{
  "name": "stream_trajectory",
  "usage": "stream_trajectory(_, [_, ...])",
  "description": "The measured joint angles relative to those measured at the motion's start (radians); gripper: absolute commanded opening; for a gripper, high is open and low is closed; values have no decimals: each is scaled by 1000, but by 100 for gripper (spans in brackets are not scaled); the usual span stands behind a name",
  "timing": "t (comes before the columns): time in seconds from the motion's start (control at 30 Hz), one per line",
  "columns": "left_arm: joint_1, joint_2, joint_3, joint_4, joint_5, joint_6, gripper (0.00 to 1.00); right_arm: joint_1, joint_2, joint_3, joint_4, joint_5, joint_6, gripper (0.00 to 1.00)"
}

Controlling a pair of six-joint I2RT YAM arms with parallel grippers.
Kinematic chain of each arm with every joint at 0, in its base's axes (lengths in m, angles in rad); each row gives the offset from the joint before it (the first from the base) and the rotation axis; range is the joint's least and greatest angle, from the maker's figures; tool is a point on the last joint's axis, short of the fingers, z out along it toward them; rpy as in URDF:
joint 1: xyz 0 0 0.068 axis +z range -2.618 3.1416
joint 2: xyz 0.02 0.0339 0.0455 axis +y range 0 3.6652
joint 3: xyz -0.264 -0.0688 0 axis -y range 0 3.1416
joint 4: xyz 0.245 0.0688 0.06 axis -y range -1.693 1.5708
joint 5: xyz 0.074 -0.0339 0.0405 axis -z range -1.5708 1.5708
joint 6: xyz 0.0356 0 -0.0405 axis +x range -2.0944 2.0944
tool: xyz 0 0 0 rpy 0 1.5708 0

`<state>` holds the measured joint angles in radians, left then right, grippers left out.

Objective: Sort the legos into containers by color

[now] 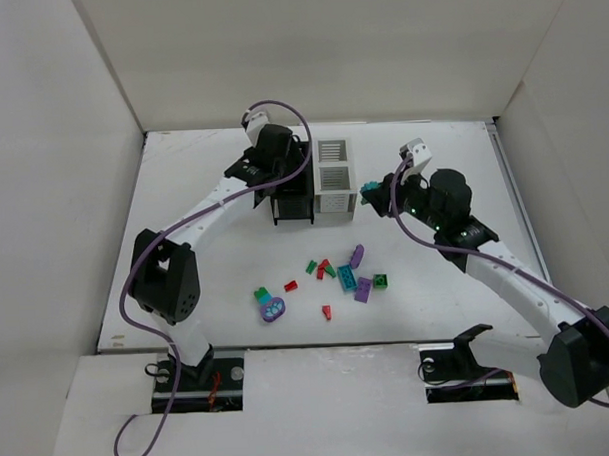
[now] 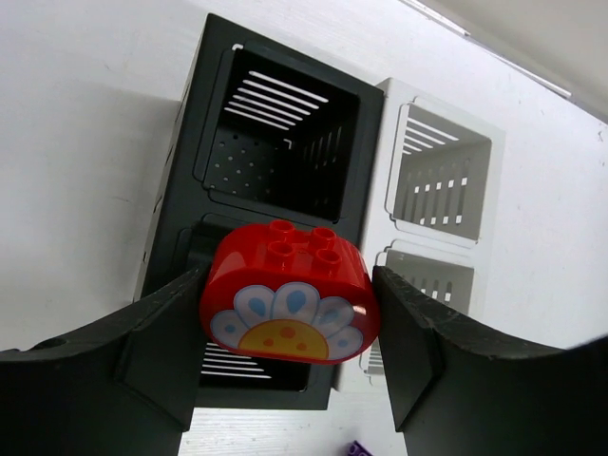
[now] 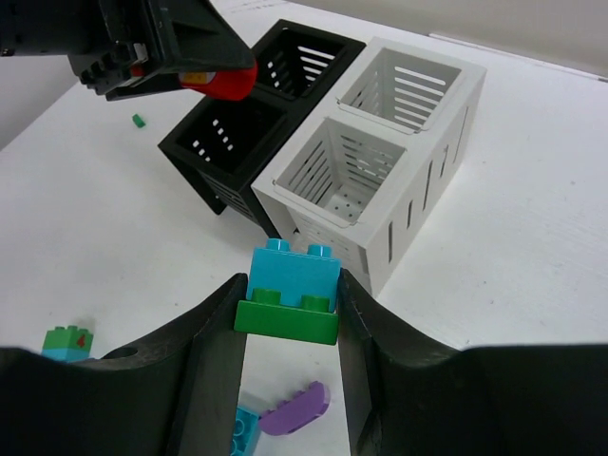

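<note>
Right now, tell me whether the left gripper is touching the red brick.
Touching. The left wrist view shows the left gripper with its jaws pressed against both ends of the red brick, with no gap, above the black bin.

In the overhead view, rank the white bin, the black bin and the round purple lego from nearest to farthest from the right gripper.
1. white bin, close beside the right gripper, on its left.
2. black bin, past the white one, farther left.
3. round purple lego, much nearer the robot, on the left.
</note>
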<state>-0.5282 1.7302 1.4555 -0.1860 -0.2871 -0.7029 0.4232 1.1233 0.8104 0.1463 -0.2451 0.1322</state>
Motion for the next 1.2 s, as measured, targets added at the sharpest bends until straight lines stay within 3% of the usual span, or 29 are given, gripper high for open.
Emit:
stream_trajectory(0.33, [0,3,0,-28,-2,-6,81,-12,43,10,-10,-14,0,16])
stream_trajectory(0.63, [0,3,0,-28,3,-11,82,-16,82,47,-13,-74,-5,16])
stream_trajectory(0.8, [0,-39,-51,15,57,47,82,-48,130,84,-13,-210,-15,16])
stream_trajectory(0.9, [3,-136,-164,121,180,148,82,-87,167,111,-13,-384,-40,16])
stream_trajectory(0.97, [6,-238,-261,212,342,237,83,-119,199,137,-14,-517,-50,16])
stream_trajectory(1.2, [-7,-378,-345,402,713,454,83,-164,325,240,-14,-832,-37,16])
